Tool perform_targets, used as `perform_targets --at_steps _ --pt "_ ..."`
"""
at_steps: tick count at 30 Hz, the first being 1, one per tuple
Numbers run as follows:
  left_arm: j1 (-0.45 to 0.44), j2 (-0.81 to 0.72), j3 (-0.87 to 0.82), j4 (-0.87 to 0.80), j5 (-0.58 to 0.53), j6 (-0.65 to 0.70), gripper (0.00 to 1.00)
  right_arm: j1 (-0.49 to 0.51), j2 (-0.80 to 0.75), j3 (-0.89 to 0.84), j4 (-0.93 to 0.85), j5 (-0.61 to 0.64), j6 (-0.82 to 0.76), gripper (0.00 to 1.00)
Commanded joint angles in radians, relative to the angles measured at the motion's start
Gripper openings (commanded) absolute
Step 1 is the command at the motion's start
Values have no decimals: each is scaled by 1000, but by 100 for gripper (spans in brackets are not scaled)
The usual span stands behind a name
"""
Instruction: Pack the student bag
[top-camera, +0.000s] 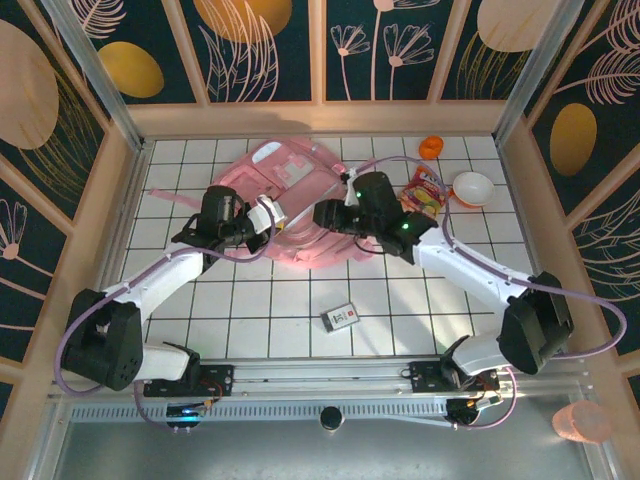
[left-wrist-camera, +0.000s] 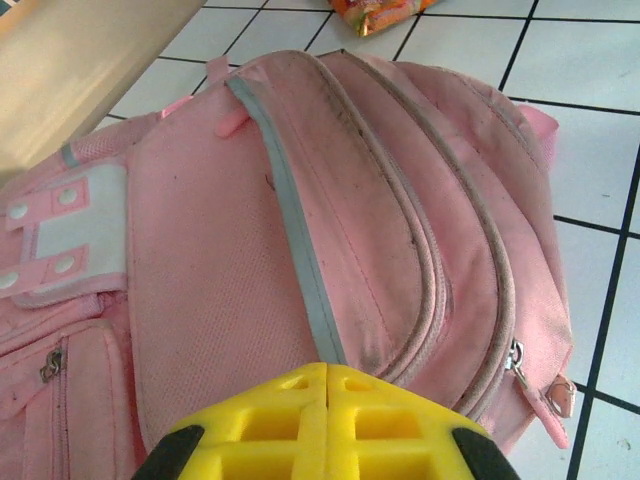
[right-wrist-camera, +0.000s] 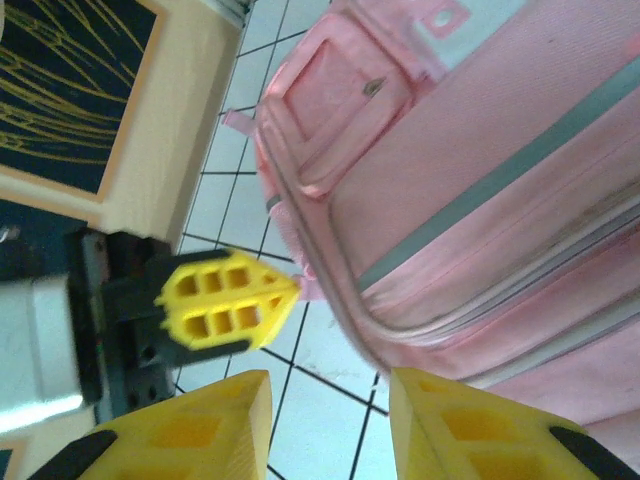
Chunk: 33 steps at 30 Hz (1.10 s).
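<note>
White tiled table (top-camera: 260, 300), seen from the near side. The student bag (top-camera: 300, 185) lies flat on it toward 12 o'clock, front pockets and white patch facing up, and every zip visible on it appears closed. The left gripper (top-camera: 272, 213) meets the bag's edge from 9 o'clock. In the left wrist view its fingers (left-wrist-camera: 270, 420) are clenched tight together over the grey trim of the bag (left-wrist-camera: 330, 230), but whether any fabric is pinched between them cannot be told. The right gripper (top-camera: 322, 215) comes in from 3 o'clock, released, its jaws apart and holding nothing (right-wrist-camera: 330, 380), just beside the lower rim of the bag (right-wrist-camera: 480, 170). A white bowl (top-camera: 473, 187) and a snack packet (top-camera: 425, 190) wait at 2 o'clock, a small card-like pack (top-camera: 341, 317) at 6 o'clock and a small orange object (top-camera: 431, 147) at 1 o'clock, all outside the bag. The step in hand is probably opening a compartment. It would go best with one gripper anchoring the soft cloth while the other takes a zip pull (left-wrist-camera: 555, 395) and draws it along the seam, without lifting or dragging the bag.
</note>
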Motion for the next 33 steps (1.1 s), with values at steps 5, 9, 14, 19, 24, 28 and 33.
perform_targets --at_steps 5,9,14,19,24,28,33 --pt "-5 8 -4 -78 -115 233 66 26 -4 -85 64 74 98 38" --pt "-6 43 41 -199 -84 444 75 4 -2 -95 78 31 84 39" --pt "-10 90 31 -141 -84 545 77 -6 3 -122 109 -3 85 40" --pt "-25 190 62 -78 -102 587 77 -10 6 -137 136 -22 84 40" --pt "-29 234 117 -53 -72 493 34 -8 -9 -135 72 41 88 40" --pt "-29 198 145 -126 2 367 0 14 -4 -98 -39 125 77 41" --pt "-26 143 122 -90 62 209 0 80 83 20 -143 204 57 42"
